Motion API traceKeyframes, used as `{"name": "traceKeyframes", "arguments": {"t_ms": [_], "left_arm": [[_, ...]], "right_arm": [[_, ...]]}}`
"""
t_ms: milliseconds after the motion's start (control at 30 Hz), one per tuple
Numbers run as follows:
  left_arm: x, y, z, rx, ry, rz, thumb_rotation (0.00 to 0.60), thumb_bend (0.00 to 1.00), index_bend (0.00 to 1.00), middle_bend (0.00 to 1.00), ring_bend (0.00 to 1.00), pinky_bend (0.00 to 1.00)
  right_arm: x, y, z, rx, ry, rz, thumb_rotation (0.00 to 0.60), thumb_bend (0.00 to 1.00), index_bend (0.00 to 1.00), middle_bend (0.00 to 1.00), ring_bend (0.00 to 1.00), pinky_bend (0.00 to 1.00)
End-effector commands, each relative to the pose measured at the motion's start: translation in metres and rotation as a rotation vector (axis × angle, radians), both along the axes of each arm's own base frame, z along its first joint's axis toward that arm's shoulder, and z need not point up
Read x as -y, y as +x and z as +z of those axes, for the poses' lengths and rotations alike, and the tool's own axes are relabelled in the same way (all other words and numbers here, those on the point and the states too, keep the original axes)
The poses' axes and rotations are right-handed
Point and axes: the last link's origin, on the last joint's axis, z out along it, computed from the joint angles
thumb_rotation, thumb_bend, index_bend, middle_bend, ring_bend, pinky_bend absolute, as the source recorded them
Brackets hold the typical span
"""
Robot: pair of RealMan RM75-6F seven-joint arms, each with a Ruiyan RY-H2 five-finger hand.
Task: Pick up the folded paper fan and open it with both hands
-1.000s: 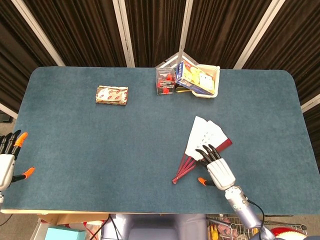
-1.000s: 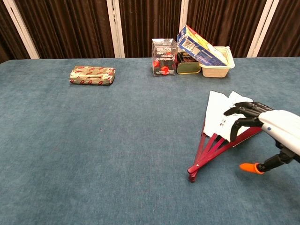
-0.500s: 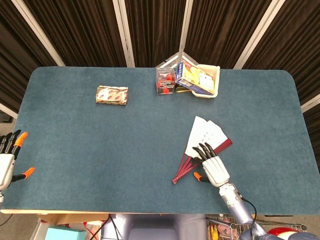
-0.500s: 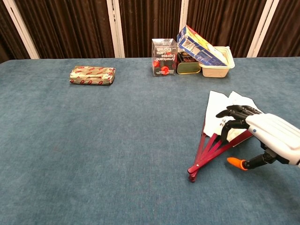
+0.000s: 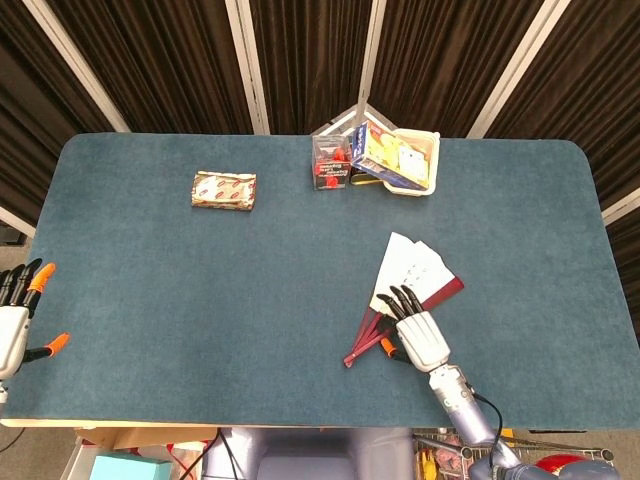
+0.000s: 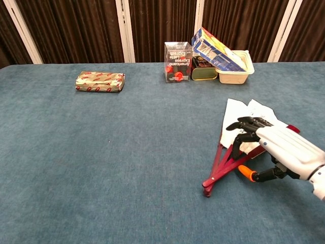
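Observation:
The paper fan (image 5: 405, 265) lies partly spread on the blue table, right of centre, white leaf pointing away and red ribs (image 6: 219, 170) meeting at a pivot toward the front. My right hand (image 5: 418, 335) hovers over the ribs, dark fingers (image 6: 242, 128) curled down onto them where they join the paper. Its orange thumb tip (image 6: 246, 174) sits against the nearest rib. The fan still rests flat on the cloth. My left hand (image 5: 15, 320) stays at the table's far left edge, fingers spread and holding nothing; the chest view does not show it.
A wrapped packet (image 5: 224, 189) lies at the back left. A clear box with red contents (image 6: 177, 62) and a cream tray (image 6: 242, 75) holding a tilted carton stand at the back centre. The table's front edge (image 5: 300, 422) runs just behind the right hand.
My right hand has slid left and forward along the fan, its fingers now over the ribs and its thumb brought in against the near rib. The fan and the left hand have barely moved.

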Motion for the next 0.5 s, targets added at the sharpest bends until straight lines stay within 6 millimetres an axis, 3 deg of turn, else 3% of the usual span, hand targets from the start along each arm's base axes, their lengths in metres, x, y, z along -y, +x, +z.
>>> {"name": "traceKeyframes", "arguments": {"t_ms": [33,267,500], "left_arm": [[0.000,0.000,0.000,0.001,0.000,0.000,0.600,0.00,0.00,0.00,0.00,0.00],[0.000,0.000,0.000,0.002,-0.001,0.002,0.600,0.00,0.00,0.00,0.00,0.00],[0.000,0.000,0.000,0.004,0.000,0.002,0.600,0.00,0.00,0.00,0.00,0.00]], "right_arm": [[-0.001,0.001,-0.002,0.003,0.007,0.001,0.600,0.49,0.59,0.22,0.03,0.00],[-0.002,0.011,-0.001,0.032,0.006,0.032,0.600,0.56,0.64,0.23,0.04,0.00],[0.014,0.039,0.018,0.108,-0.033,0.065,0.600,0.57,0.65,0.24,0.04,0.00]]}}
